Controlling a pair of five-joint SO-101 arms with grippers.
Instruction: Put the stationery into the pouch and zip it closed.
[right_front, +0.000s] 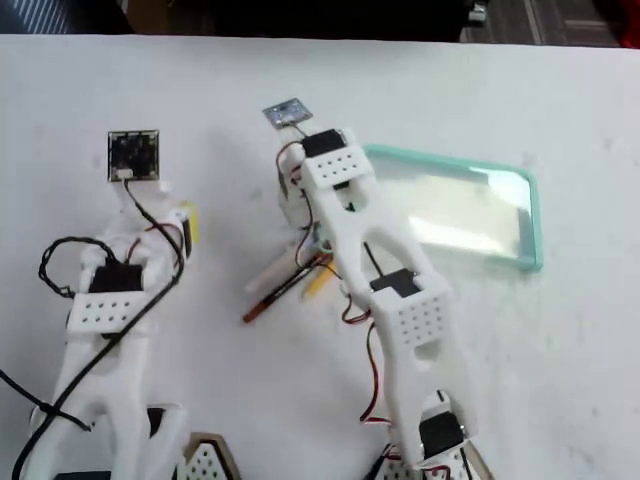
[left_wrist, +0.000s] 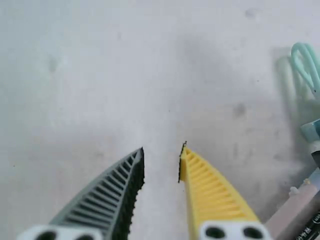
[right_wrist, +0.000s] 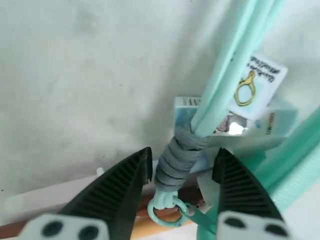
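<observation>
White table (right_front: 540, 110), faintly smudged

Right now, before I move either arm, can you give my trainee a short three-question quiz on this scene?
1. True or false: the left gripper is holding a pen.
2. Multiple choice: what sits between the open fingers of the right gripper? A) a ruler B) the mint cord C) an eraser
3. Fill in: the pens lie ___ the pouch, on the table.

Key: 1 false, it is open over bare table; 2 B; 3 outside.
</observation>
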